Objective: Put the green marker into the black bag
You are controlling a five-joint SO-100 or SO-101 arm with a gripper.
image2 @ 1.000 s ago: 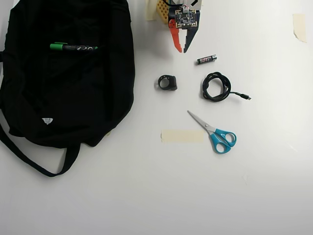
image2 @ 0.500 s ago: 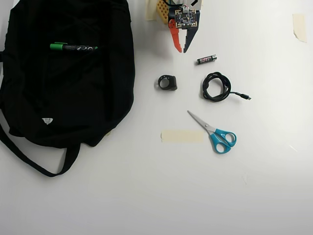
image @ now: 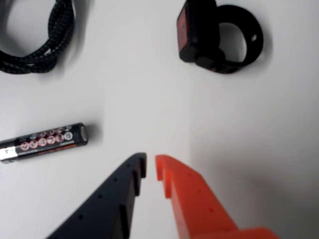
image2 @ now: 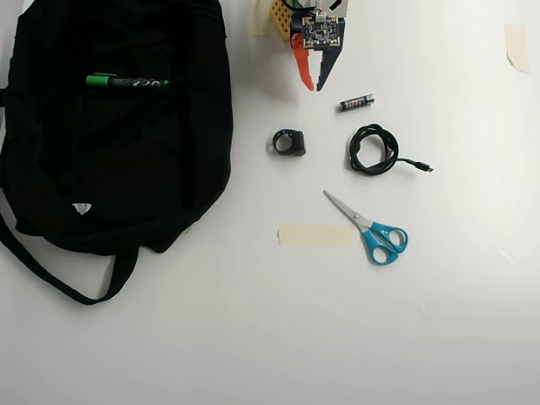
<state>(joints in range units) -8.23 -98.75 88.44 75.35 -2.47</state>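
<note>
The green marker [image2: 126, 82] lies flat on top of the black bag [image2: 110, 177], green cap pointing left in the overhead view. The bag fills the left side of the table, with its straps trailing toward the lower left. My gripper [image2: 315, 87] is at the top centre, well to the right of the bag and the marker. It points down at bare table. In the wrist view the black and orange fingertips of the gripper [image: 150, 167] are almost touching, with nothing between them. Marker and bag are outside the wrist view.
A small battery [image2: 356, 102] lies just right of the gripper, with a coiled black cable [image2: 373, 149] below it. A black ring-shaped clip [image2: 289, 142] sits below the gripper. Blue-handled scissors [image2: 371, 228] and a tape strip [image2: 314, 234] lie lower down.
</note>
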